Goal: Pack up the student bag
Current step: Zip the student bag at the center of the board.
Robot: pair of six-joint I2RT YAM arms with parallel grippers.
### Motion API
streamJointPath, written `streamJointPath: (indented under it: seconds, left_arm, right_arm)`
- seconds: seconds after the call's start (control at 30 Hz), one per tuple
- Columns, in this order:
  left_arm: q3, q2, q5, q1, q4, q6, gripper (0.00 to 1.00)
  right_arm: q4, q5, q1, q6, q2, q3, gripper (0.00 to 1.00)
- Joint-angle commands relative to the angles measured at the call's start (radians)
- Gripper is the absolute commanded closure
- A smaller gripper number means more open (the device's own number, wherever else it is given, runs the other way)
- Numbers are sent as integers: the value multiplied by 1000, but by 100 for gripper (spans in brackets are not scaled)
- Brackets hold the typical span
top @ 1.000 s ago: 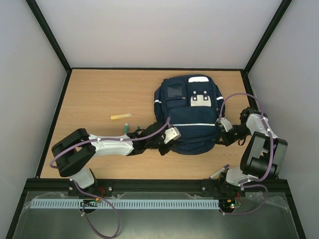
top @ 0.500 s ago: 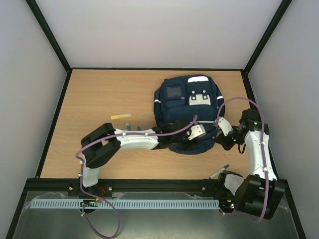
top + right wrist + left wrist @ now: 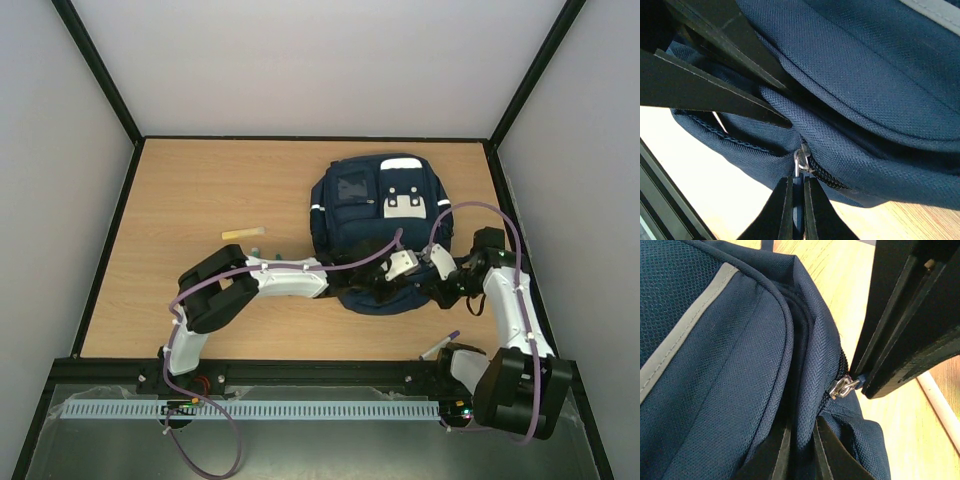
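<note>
1. Top external first: spotting the student bag (image 3: pixel 370 215) lying flat on the table (image 3: pixel 200 190), front patch up, straight ahead of both tools and touching them at its near edge.
2. Over to the right wrist: catching the right tool (image 3: pixel 798 212) pressed together on the zip pull (image 3: pixel 801 159), metal ring just beyond the tips.
3. Left wrist now: finding the left tool (image 3: pixel 802 460) nipped onto a fold of navy fabric just beside that same zip, bracing the cloth by the look of it.
4. Judging progress: early days, probably. Working the main zip, with no view into the compartment, so cannot tell how far open.
5. Left to pack, seemingly: a yellow strip (image 3: pixel 243 234) and small teal items (image 3: pixel 262 251), out to the left of the left tool and well apart from it.
6. Looking at the bag itself: navy woven cloth, pale reflective stripes, soft and slumped, seams bulging near the tools.
</note>
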Motion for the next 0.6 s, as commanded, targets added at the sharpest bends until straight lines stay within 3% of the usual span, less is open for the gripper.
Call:
streamJointPath:
  seconds: [0.0,0.17,0.37,0.57]
  left_arm:
    - [-17,-5,55,-16,131,-47,98]
    - [-83,-59,14,-14,122,-39,98]
    - [-174,-114,-24,-6,110,-43,98]
    - [-244,-164,-37,-5,112,-50,98]
  right_arm:
    - [-57,-53,26,37,34,27,99]
    - [-49,72,-44,7,127,80,99]
    - [-142,98,-211,-129,283,248,99]
    - [-92,133,-255,-125,371,316,99]
